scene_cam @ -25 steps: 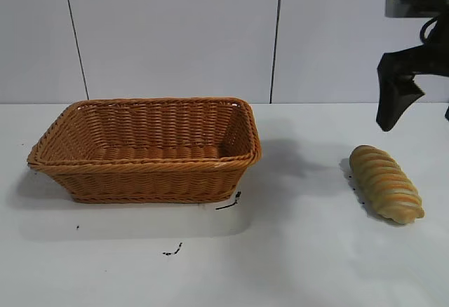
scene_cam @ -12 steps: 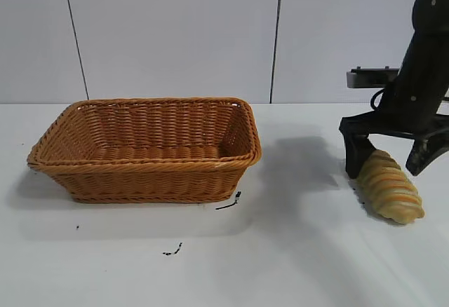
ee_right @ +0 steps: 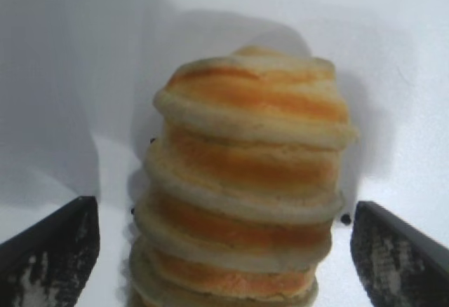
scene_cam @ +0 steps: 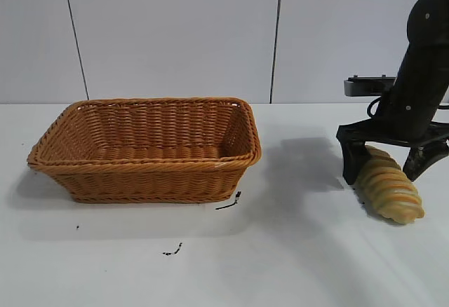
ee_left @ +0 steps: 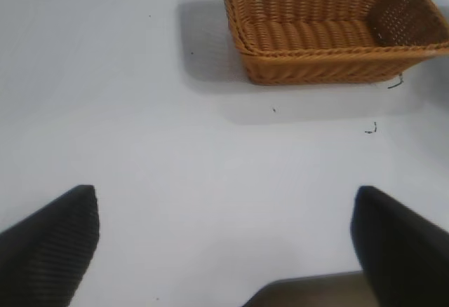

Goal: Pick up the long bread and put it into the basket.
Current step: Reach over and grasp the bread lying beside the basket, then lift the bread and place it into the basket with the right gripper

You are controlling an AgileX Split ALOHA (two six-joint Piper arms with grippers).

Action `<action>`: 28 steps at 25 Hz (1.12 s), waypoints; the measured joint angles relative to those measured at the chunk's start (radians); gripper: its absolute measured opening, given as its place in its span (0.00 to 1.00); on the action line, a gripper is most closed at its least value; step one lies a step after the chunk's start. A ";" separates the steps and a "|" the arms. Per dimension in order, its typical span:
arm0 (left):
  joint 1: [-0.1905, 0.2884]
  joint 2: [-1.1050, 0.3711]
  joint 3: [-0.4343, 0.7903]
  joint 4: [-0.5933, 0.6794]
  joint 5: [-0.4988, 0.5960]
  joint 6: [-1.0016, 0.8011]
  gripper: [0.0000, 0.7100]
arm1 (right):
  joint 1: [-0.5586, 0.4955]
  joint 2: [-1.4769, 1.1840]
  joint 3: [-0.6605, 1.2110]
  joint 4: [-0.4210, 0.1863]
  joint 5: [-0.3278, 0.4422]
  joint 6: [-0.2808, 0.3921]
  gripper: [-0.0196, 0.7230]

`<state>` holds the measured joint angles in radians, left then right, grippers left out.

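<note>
The long bread (scene_cam: pixel 389 189), tan with orange-brown ridges, lies on the white table at the right. My right gripper (scene_cam: pixel 387 170) is down over its far end, open, one finger on each side and a gap to each. In the right wrist view the long bread (ee_right: pixel 245 195) fills the space between the two black fingertips (ee_right: pixel 52 251) without touching them. The basket (scene_cam: pixel 147 174), orange-brown wicker, stands at the left with nothing in it; the left wrist view shows the basket (ee_left: pixel 330 65) far off. My left gripper (ee_left: pixel 224 247) hangs open over bare table, outside the exterior view.
Small black marks (scene_cam: pixel 229 203) lie on the table in front of the basket. A white panelled wall (scene_cam: pixel 175 33) closes the back. Open table stretches between the basket and the bread.
The right arm came down from above the table until its open fingers stood on either side of the bread's far end. The bread and the basket have not moved.
</note>
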<state>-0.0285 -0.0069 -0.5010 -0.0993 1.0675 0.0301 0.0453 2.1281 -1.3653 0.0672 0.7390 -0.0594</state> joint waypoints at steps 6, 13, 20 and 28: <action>0.000 0.000 0.000 0.000 0.000 0.000 0.98 | 0.000 0.000 0.000 0.000 0.019 0.000 0.47; 0.000 0.000 0.000 0.000 0.000 0.000 0.98 | 0.000 -0.019 0.000 -0.003 0.022 0.001 0.26; 0.000 0.000 0.000 0.000 0.000 0.000 0.98 | 0.000 -0.193 -0.021 -0.005 0.111 -0.012 0.24; 0.000 0.000 0.000 0.000 0.000 0.000 0.98 | 0.000 -0.226 -0.277 0.012 0.395 -0.058 0.24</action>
<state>-0.0285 -0.0069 -0.5010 -0.0993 1.0675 0.0301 0.0453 1.9022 -1.6419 0.0789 1.1338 -0.1177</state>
